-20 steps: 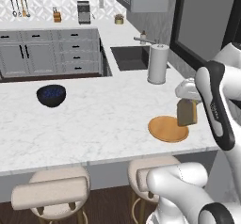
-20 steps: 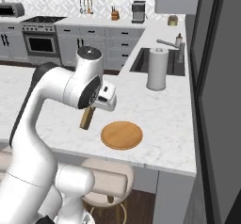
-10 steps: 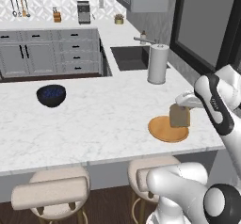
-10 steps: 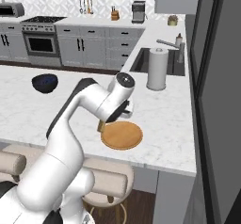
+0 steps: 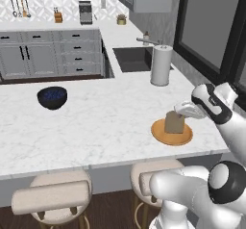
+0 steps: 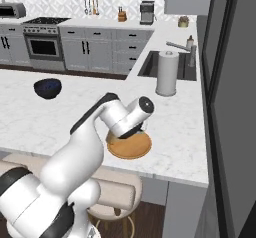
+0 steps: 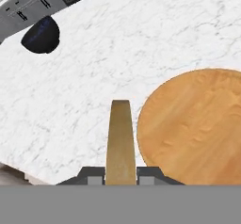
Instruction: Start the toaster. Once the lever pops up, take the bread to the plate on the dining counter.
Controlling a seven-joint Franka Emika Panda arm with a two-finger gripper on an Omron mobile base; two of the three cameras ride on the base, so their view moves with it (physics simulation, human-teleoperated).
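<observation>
My gripper is shut on the bread, a golden-brown slice held upright on its edge. In the hand view the bread shows edge-on between the two dark fingertips. The slice hangs low over the orange-brown plate near the front edge of the dining counter. I cannot tell whether its bottom edge touches the plate. In the right base view my arm covers the bread. A grey boxy appliance on the far counter may be the toaster; I cannot tell.
A dark blue bowl sits to the left on the dining counter. A paper towel roll stands beside the sink. Round beige stools tuck under the counter's front edge.
The arm has stretched out and brought the bread down and a little left, from above the plate's right side to low over it. The gripper has stayed shut on the slice.
</observation>
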